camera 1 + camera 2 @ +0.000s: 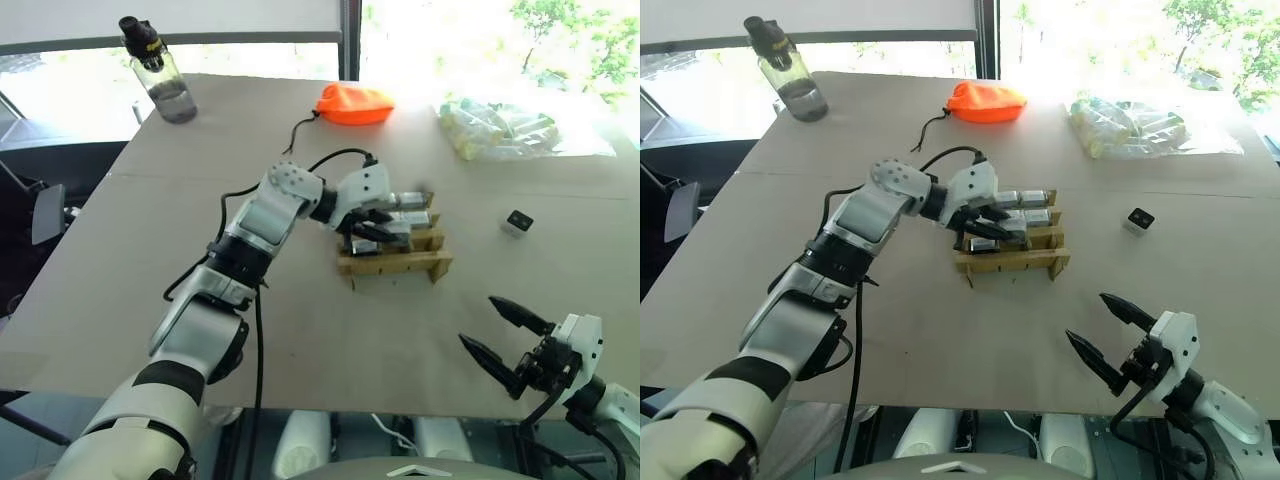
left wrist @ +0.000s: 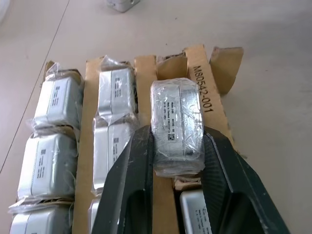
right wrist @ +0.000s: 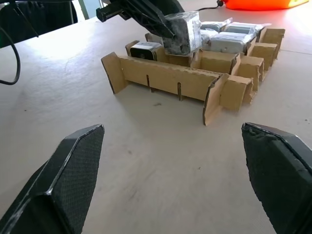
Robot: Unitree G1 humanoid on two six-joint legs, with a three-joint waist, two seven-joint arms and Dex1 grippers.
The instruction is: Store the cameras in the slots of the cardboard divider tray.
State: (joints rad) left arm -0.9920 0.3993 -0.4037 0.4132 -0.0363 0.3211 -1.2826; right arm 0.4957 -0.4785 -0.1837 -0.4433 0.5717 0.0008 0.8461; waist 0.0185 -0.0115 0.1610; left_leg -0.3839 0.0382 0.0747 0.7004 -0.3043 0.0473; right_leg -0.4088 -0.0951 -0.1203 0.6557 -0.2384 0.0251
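A: Left end effector?
B: Clenched on a wrapped camera, held just over the near row of the cardboard divider tray, which sits mid-bench.
A: Other cameras?
B: Several already in the tray's slots. One loose camera lies on the bench, well right of the tray.
A: Right end effector?
B: Released, fingers spread wide, holding nothing, near the bench edge, apart from the tray on its near-right side.
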